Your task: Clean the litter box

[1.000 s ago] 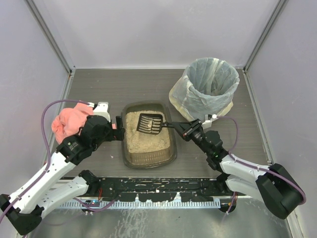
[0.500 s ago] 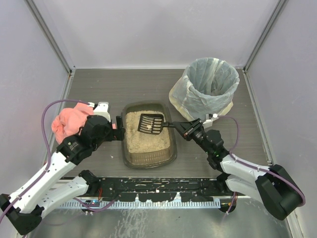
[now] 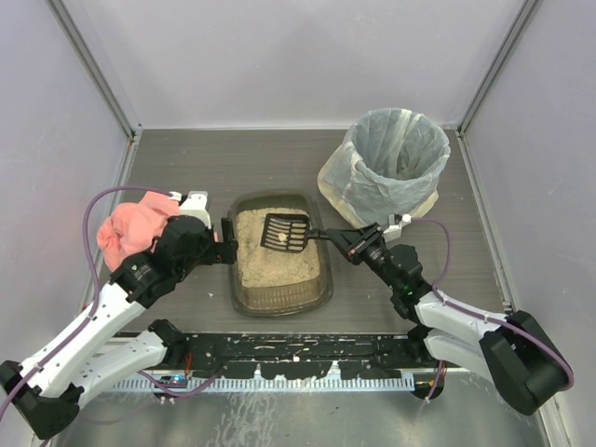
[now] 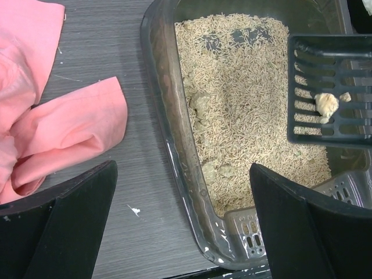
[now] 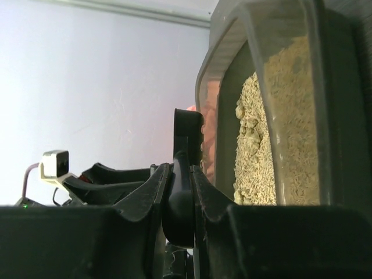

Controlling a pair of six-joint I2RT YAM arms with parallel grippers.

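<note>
Right pincer (image 3: 348, 243), clamped on the scoop (image 3: 284, 233) handle, holds a clump (image 4: 325, 104) above the litter box (image 3: 279, 300) at its left (bin (image 3: 377, 191) beyond).

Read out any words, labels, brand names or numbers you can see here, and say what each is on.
None: no readable text shows in any view. The dark brown translucent plastic litter box, black slotted plastic scoop, crumpled pink cloth and round bin lined with a pale translucent bag show no lettering.
</note>
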